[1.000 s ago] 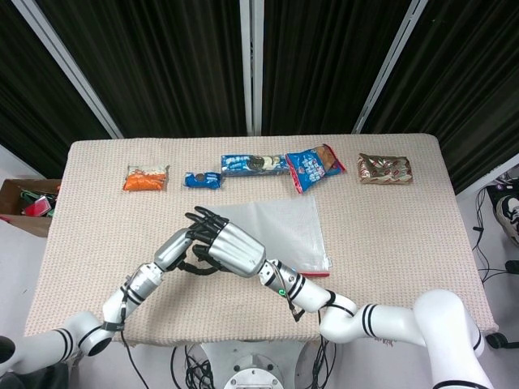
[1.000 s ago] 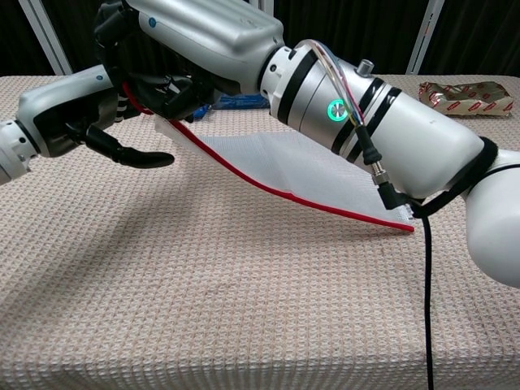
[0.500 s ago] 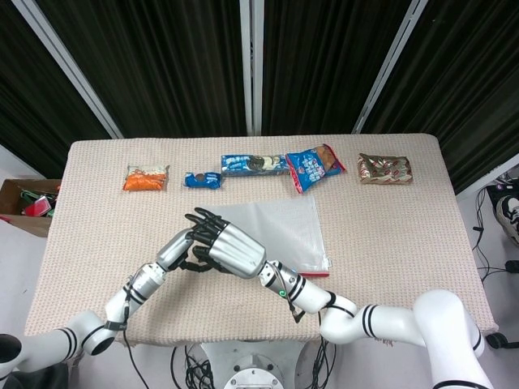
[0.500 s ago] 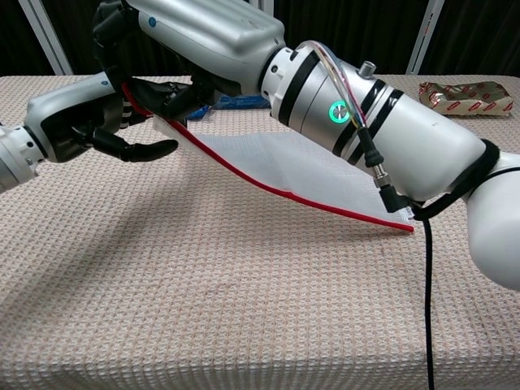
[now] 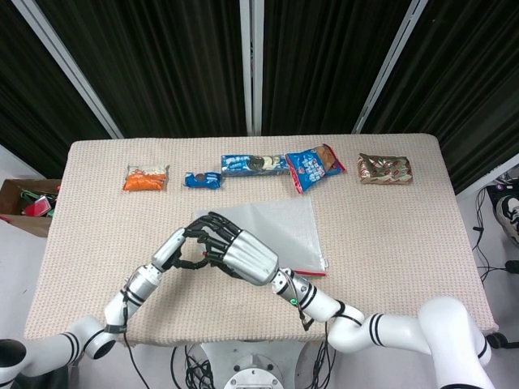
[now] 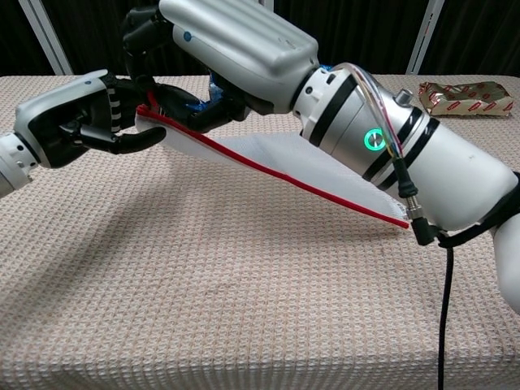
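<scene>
A clear zip bag (image 5: pixel 285 229) with a red seal strip (image 6: pixel 284 175) lies on the beige table cloth (image 5: pixel 389 235), its left end lifted off the cloth. My right hand (image 5: pixel 243 254) grips that raised end from above, fingers curled over the seal; in the chest view the right hand (image 6: pixel 231 45) sits high at centre left. My left hand (image 5: pixel 178 246) meets it from the left. In the chest view the left hand (image 6: pixel 81 118) pinches the bag's raised corner (image 6: pixel 154 123) between thumb and fingers. The bag's far right corner still rests on the cloth.
Along the back of the table lie an orange packet (image 5: pixel 146 178), a small blue cookie pack (image 5: pixel 203 180), a long blue cookie pack (image 5: pixel 253 164), a blue snack bag (image 5: pixel 313 168) and a brown-gold packet (image 5: pixel 384 169). A cardboard box (image 5: pixel 24 201) sits off the left edge.
My right hand shifted slightly right. The left hand, which was apart from the bag with fingers extended, has closed on the raised corner beside the right hand.
</scene>
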You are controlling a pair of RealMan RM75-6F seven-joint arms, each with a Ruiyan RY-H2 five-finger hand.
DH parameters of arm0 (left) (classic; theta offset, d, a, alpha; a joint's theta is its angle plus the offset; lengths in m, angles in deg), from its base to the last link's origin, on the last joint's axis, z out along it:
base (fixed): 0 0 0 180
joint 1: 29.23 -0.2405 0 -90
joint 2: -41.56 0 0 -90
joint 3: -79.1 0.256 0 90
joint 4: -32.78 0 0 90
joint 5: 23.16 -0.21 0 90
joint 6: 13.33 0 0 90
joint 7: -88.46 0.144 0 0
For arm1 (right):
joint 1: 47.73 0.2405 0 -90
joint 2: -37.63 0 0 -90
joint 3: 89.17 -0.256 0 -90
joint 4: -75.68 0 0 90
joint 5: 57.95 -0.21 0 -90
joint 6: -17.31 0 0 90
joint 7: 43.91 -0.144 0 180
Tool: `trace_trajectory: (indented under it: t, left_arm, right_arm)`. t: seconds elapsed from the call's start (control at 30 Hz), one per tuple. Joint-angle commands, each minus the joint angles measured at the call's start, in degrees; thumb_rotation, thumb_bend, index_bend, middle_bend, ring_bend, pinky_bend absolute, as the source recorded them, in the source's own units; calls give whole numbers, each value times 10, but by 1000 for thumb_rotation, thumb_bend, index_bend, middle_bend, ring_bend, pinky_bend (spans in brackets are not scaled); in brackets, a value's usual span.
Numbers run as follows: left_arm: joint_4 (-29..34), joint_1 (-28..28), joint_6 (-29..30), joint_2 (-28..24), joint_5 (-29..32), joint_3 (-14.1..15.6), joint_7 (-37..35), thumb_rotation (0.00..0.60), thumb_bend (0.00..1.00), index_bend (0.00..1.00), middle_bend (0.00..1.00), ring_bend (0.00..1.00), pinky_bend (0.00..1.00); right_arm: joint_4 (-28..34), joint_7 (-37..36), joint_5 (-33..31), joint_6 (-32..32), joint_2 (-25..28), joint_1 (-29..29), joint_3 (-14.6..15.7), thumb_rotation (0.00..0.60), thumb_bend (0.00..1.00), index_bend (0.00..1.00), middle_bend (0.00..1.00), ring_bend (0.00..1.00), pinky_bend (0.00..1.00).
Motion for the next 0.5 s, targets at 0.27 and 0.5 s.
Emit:
trace_trajectory:
  t: [0.27, 0.5]
  left_arm:
    - [-16, -16, 20, 8, 0, 9, -52, 600, 454, 649, 228, 87, 112]
    - [-19, -23, 31, 11, -2, 12, -76, 600, 481, 649, 228, 87, 112]
  right_arm:
    - [-35, -20, -6, -33, -22, -31, 6, 600, 570, 983, 264, 0, 0]
    - [-63, -37, -11, -51, -39, -47, 5, 600, 564, 985, 263, 0, 0]
